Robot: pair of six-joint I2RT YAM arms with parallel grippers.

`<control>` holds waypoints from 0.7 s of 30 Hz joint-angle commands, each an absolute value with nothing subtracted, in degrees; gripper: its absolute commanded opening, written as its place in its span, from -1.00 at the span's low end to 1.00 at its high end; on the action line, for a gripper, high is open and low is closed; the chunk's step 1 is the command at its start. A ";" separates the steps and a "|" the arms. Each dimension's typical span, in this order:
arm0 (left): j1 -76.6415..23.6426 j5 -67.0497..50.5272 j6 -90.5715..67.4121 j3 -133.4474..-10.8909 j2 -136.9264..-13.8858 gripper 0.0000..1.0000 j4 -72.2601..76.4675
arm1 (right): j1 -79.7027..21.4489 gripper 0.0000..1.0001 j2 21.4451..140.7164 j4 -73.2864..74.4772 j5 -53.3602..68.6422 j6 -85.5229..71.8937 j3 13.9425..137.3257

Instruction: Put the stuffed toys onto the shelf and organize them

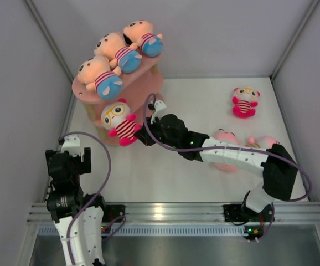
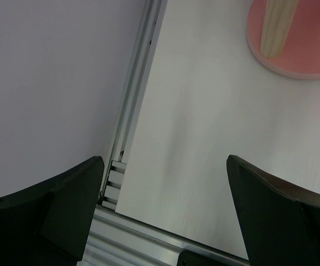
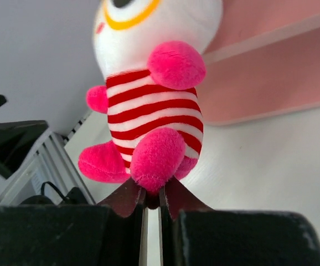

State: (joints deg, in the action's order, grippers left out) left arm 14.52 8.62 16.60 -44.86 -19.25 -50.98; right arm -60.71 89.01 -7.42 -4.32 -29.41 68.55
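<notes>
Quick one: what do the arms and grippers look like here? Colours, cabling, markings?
The left arm and right arm both mix white link shells with black joint housings. A lilac cable loops along each. The left gripper and right gripper have dark, wedge-shaped fingers tapering to the tips. No readable markings; a small green light shows on the right arm.

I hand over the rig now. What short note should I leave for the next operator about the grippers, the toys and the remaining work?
Left gripper: open, empty, over the bare table near the shelf.
Right gripper: shut on the leg of a glasses toy, held at the shelf's front; I cannot tell whether it rests on a board.
Done: three peach-headed toys lie on the top board.
Left: place the held toy, then the second glasses toy on the table and the pink toys, seemingly two, partly hidden under the right arm.
</notes>
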 commanded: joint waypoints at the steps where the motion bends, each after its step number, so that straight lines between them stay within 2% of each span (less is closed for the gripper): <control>1: 13.98 9.58 15.73 -45.00 -18.54 0.97 -47.55 | -59.33 -1.00 91.49 -10.89 -5.62 -32.95 74.61; 6: 13.10 9.58 15.91 -44.74 -18.28 0.97 -47.46 | -57.75 -1.00 95.26 -15.38 -6.15 -35.68 75.49; 21: 11.51 9.76 15.91 -44.47 -18.02 0.97 -47.37 | -52.56 -0.98 108.89 -14.68 -2.64 -38.50 90.96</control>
State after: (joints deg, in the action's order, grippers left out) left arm 11.88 8.69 16.58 -44.75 -18.79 -50.52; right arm -53.78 107.61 -11.53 -4.40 -37.78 86.54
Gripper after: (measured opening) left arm 0.985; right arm 0.044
